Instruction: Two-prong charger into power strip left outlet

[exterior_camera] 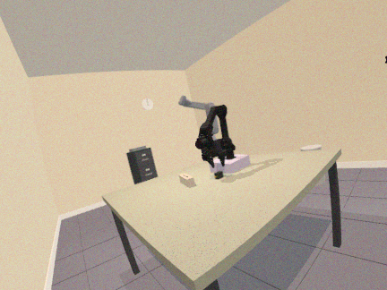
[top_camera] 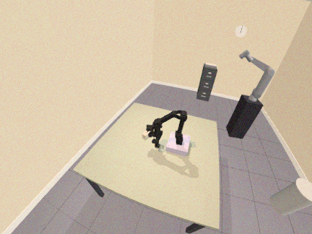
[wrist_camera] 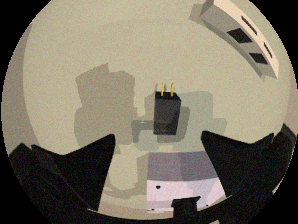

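Note:
The black charger (top_camera: pixel 157 145) (exterior_camera: pixel 218 174) (wrist_camera: pixel 167 115) lies on the table in front of the robot's base. In the wrist view its two gold prongs point to the top of the picture. My gripper (exterior_camera: pixel 218 166) (wrist_camera: pixel 160 137) is open and empty, pointing down above the charger. In the wrist view the charger lies between and beyond the two fingertips. The beige power strip (top_camera: pixel 145 135) (exterior_camera: pixel 187 180) (wrist_camera: pixel 222 22) lies apart from the charger, at the top right of the wrist view. Dark openings show on it. The fingers are too small to separate clearly in the top view.
The arm stands on a pale pink base block (top_camera: pixel 177 149) (exterior_camera: pixel 239 164) (wrist_camera: pixel 175 191), close behind the charger. A flat white object (exterior_camera: pixel 311 148) shows near the table's far right corner in the exterior view. A grey arm on a black pedestal (top_camera: pixel 243 117) stands off the table.

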Motion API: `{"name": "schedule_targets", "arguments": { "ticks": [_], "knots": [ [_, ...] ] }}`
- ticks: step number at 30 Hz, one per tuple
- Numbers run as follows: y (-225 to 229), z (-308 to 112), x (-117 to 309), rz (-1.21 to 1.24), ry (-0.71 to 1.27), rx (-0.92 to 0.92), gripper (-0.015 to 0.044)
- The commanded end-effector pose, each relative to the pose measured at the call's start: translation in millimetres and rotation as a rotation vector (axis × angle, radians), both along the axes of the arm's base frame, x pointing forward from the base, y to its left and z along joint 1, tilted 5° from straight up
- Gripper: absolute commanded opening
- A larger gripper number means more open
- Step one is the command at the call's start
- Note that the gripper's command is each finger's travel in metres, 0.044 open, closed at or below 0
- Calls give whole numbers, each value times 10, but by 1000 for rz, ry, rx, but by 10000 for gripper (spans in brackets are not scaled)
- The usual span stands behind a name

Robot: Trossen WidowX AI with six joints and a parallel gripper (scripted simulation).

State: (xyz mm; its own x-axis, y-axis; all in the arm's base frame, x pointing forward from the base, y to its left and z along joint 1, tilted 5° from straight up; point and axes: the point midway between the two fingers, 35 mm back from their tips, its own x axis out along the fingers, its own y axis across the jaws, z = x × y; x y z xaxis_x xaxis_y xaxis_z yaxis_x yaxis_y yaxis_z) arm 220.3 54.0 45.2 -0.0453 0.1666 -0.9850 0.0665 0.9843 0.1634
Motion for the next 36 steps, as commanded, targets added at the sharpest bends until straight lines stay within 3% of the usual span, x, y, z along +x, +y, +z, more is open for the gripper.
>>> {"name": "schedule_targets", "arguments": {
  "ticks": [1,36],
  "knots": [
    [-53,-23,0,-41,-30,-82,440],
    [-17,-443,36,-42,-31,-86,440]
  ]
}}
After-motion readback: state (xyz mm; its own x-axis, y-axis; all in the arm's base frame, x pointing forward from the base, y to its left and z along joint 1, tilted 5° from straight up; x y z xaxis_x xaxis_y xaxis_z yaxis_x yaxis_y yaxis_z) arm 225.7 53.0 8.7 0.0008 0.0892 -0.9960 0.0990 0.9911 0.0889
